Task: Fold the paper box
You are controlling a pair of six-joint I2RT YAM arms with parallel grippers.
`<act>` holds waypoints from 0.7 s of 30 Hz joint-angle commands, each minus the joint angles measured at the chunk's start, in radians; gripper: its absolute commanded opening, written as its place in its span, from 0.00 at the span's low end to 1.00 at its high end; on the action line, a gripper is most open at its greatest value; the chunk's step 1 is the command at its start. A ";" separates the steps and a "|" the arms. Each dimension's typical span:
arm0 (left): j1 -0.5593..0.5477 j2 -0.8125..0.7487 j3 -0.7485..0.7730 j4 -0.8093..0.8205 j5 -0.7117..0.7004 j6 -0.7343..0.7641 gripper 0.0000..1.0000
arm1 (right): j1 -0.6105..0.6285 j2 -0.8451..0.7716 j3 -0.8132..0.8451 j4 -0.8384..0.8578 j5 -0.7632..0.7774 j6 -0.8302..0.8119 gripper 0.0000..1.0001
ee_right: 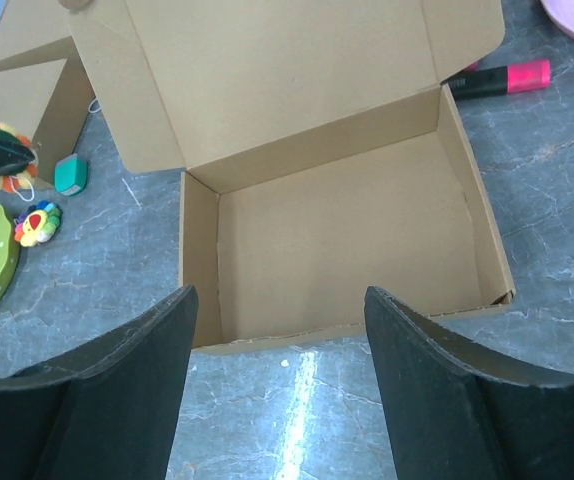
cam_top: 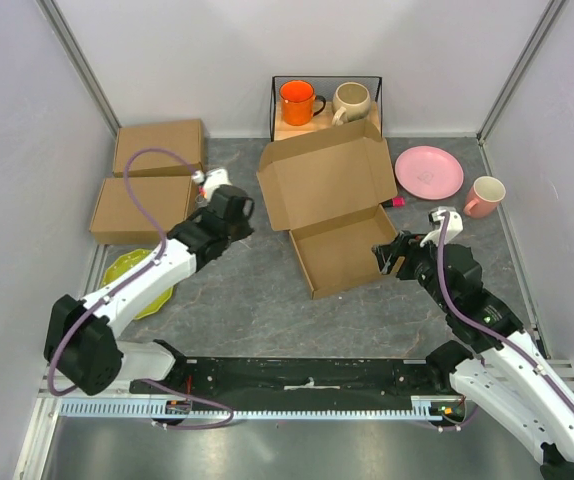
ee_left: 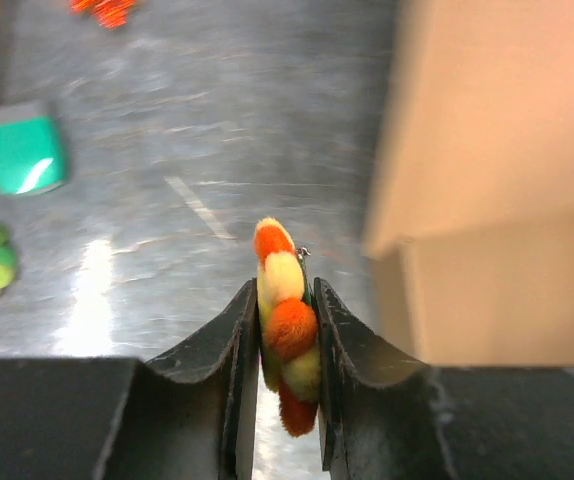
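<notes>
Top view: the paper box [cam_top: 327,215] sits mid-tabletop. Its tray is formed and its lid stands open, leaning toward the back, with a pink marker [cam_top: 395,203] just right of the hinge.

Left wrist: your left hand [ee_left: 285,288] is clenched on a fuzzy toy [ee_left: 289,330], and the box wall is close on the right. If you swing across, the toy could snag a flap.

Right wrist: your right hand [ee_right: 277,295] is released, its fingers spread over the tray's near wall. Nothing braces the box, so if you push the lid with one hand it will likely skid or the walls will buckle.
</notes>
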 commanded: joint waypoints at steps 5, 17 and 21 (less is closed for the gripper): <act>-0.483 0.044 0.284 -0.097 -0.349 0.195 0.23 | 0.000 -0.024 0.117 -0.055 0.039 -0.037 0.76; -0.618 0.536 0.659 -0.152 -0.458 0.551 0.23 | 0.000 -0.048 0.229 -0.186 0.120 -0.077 0.76; -0.616 0.655 0.757 -0.137 -0.481 0.641 0.26 | 0.002 -0.059 0.263 -0.243 0.174 -0.077 0.76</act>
